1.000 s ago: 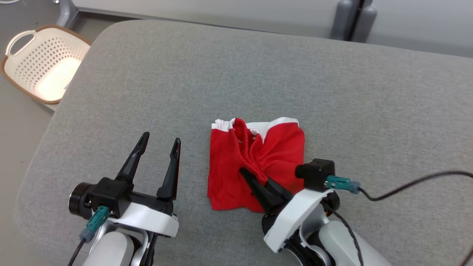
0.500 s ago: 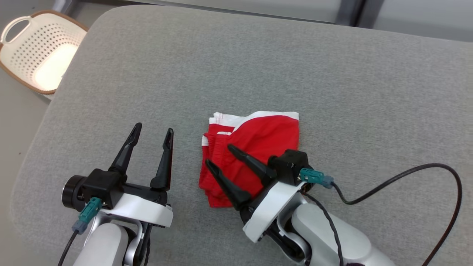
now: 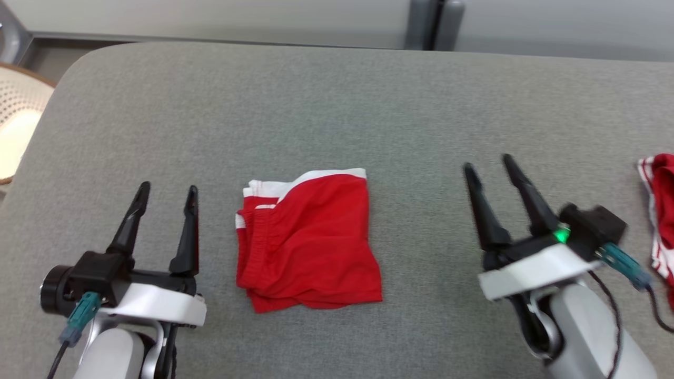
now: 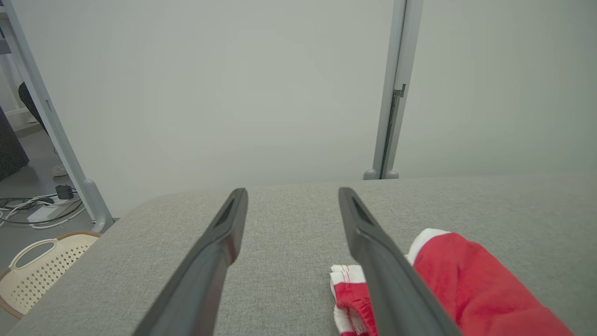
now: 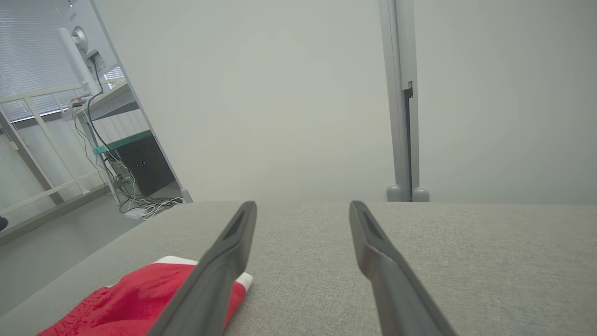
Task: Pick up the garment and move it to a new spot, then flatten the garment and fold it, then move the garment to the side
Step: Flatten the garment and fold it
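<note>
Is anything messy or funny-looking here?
A little. The folded red garment is lopsided: its layers peek out unevenly along the near edge. Another red and white cloth lies bunched at the head view's right edge.

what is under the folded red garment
The red garment lies on the grey padded surface, which shows all around it. Stacked fabric layers show at its near edge; anything between them or directly beneath is covered.
</note>
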